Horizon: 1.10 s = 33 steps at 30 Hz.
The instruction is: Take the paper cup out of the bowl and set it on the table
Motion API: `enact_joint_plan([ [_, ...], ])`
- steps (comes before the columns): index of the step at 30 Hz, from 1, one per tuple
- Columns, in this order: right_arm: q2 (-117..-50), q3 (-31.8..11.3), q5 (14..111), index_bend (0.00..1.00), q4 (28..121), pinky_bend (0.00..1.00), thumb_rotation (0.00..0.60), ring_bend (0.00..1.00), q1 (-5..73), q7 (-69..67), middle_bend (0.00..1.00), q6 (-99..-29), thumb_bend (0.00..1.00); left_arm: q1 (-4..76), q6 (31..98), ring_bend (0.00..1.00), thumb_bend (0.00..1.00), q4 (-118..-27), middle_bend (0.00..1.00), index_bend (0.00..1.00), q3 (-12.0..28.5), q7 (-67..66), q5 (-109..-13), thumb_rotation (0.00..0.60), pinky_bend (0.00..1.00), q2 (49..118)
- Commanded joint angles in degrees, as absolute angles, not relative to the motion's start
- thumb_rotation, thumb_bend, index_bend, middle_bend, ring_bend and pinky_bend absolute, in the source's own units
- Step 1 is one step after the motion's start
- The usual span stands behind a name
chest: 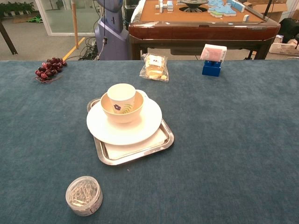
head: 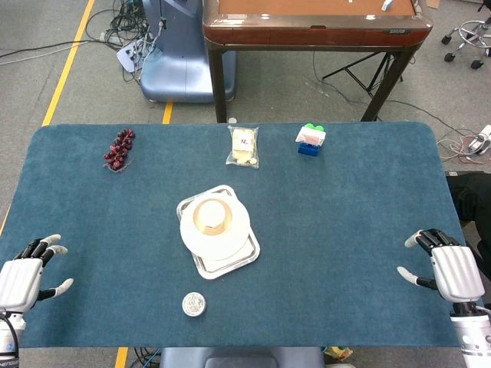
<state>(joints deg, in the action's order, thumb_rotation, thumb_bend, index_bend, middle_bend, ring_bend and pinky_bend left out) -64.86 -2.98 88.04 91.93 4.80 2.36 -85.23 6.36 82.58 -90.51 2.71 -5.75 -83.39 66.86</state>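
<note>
A clear tub of paper clips (chest: 84, 195) sits nearest the table's front edge. The paper cup (chest: 121, 98) stands upright in the bowl (chest: 122, 113) at centre, well apart from the left hand (head: 23, 277) and right hand (head: 449, 270), both empty with fingers spread.

- The head view looks steeply down from above the near edge of the counter (head: 345, 253), taking in its whole blue top and the floor beyond.
- Both hands show only here, the left hand (head: 27, 276) and right hand (head: 449, 268) at the bottom corners.
- The chest view sits lower and closer, looking forward across the counter (chest: 233, 140) at a shallow angle.
- Both views share the tray (head: 230, 268) (chest: 161, 142), the bowl (head: 212, 217) (chest: 122, 112), the grapes (head: 119, 148) (chest: 48, 68) and the far table (head: 307, 31) (chest: 201, 28).
</note>
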Motion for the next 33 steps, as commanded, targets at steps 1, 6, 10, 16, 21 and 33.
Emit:
enact_joint_plan([
  [1, -64.6, -3.0, 87.7, 0.47, 92.4, 0.45, 0.6, 0.3, 4.7, 2.7, 0.42, -85.0, 0.01, 6.5, 82.3, 0.17, 0.12, -90.1, 0.2, 0.37, 2.7, -5.7, -83.3, 0.6, 0.34, 67.2],
  [6, -64.3, -3.1, 86.8, 0.47, 92.8, 0.45, 0.6, 0.31, 4.8, 3.0, 0.42, -84.4, 0.01, 6.7, 82.6, 0.16, 0.12, -90.3, 0.2, 0.37, 3.1, -5.3, -83.3, 0.6, 0.34, 67.2],
  [10, -64.0, -3.1, 86.1, 0.47, 93.3, 0.45, 0.6, 0.31, 4.7, 3.4, 0.42, -84.1, 0.01, 6.8, 83.7, 0.16, 0.12, -91.4, 0.2, 0.33, 3.3, -5.0, -84.5, 0.6, 0.34, 67.3],
  [16, -63.8, -3.4, 85.4, 0.47, 93.3, 0.45, 0.6, 0.31, 4.7, 3.0, 0.42, -83.9, 0.01, 9.2, 83.2, 0.17, 0.12, -95.3, 0.32, 0.1, 4.2, -5.5, -87.9, 0.6, 0.35, 65.7],
  [21, -63.5, -3.7, 85.5, 0.47, 93.4, 0.45, 0.6, 0.31, 4.4, 2.5, 0.43, -84.6, 0.01, 13.4, 79.7, 0.18, 0.12, -98.5, 0.31, 0.16, 5.8, -2.8, -89.8, 0.6, 0.35, 64.4],
  [33, -63.5, -4.4, 84.8, 0.48, 93.1, 0.45, 0.6, 0.31, 4.3, 3.0, 0.43, -85.3, 0.01, 24.5, 66.3, 0.02, 0.12, -103.4, 0.03, 0.4, 10.3, -2.1, -84.7, 0.6, 0.24, 64.8],
])
